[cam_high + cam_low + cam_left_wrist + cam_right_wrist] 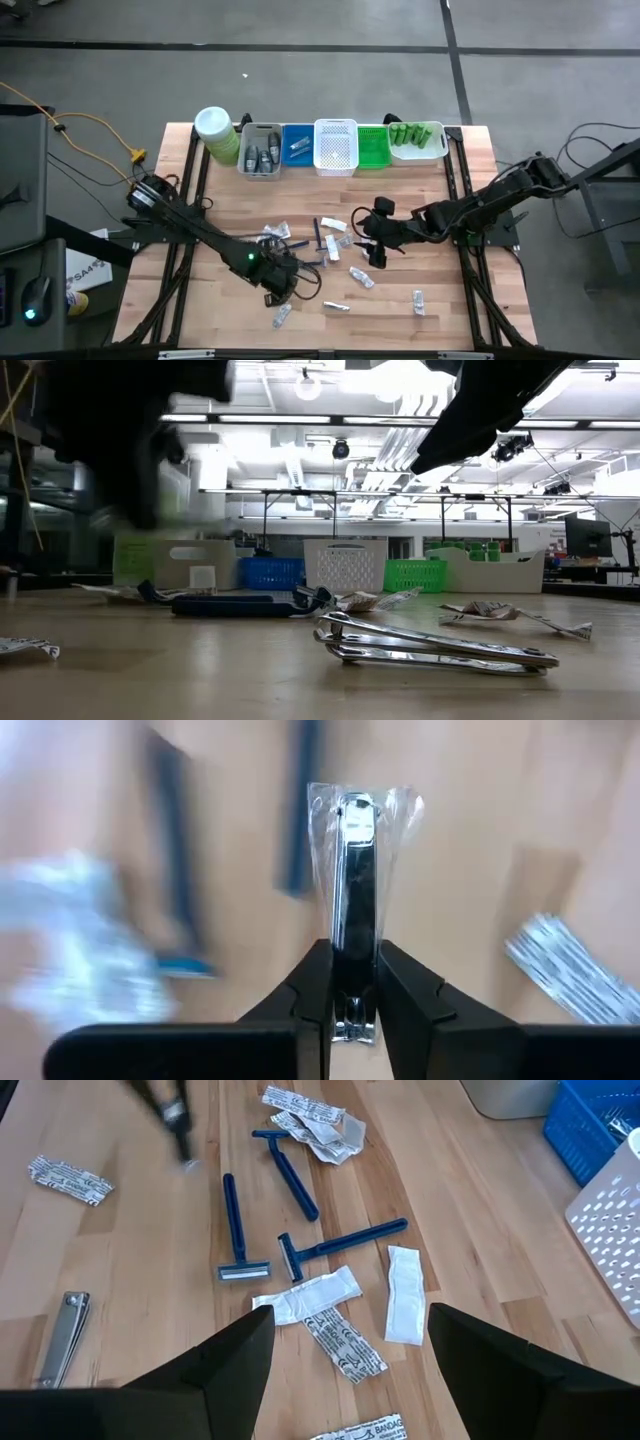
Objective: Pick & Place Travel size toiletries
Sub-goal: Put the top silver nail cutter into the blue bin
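My left gripper (355, 955) is shut on a metal nail clipper (355, 870) in a clear wrapper; in the high view it hovers over the table's near-middle (288, 283). My right gripper (350, 1370) is open above the table's middle (372, 238), over white sachets (305, 1295) and three blue razors (235, 1230) lying flat on the wood. Another nail clipper (430, 645) lies flat near the table's near edge. More sachets (362, 278) are scattered around. My left gripper pinches the wrapped nail clipper at its near end (355, 982) between its two fingers (312, 990), which lie along the clipper's length. The rest of the clipper sticks out forward past the fingertips, and it appears clear of the table.
Along the far edge stand a pale-green jar (215, 133), a grey bin (260, 150), a blue bin (297, 145), a white basket (336, 146), a green basket (373, 146) and a white tray of green bottles (417, 140). Bare wood lies between the bins and the scattered items.
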Available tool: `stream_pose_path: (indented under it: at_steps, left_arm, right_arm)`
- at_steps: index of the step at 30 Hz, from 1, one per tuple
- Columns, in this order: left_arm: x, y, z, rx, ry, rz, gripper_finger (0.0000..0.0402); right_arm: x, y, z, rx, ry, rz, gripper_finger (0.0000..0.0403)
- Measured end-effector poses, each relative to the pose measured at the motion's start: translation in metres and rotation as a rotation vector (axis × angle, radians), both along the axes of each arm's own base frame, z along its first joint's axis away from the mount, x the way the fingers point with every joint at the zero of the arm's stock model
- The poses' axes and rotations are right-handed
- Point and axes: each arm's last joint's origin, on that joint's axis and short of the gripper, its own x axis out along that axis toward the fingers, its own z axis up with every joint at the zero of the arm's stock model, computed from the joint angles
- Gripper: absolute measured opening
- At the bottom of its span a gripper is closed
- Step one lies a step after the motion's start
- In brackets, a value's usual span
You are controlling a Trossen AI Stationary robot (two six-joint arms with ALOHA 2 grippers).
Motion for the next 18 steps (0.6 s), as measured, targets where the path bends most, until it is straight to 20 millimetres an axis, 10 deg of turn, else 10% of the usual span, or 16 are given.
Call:
stream_pose_path:
  at_steps: [7,18]
  left_arm:
    - [0.014,0.044,0.044,0.279,-0.084,0.082,0.0048]
    - [0.04,0.186,0.053,0.43,-0.065,0.314,0.0048]
  right_arm:
    - [0.0,0.0,0.0,0.001,-0.002,0.0,0.0258]
    - [0.001,-0.003,0.0,-0.007,0.001,-0.007,0.0258]
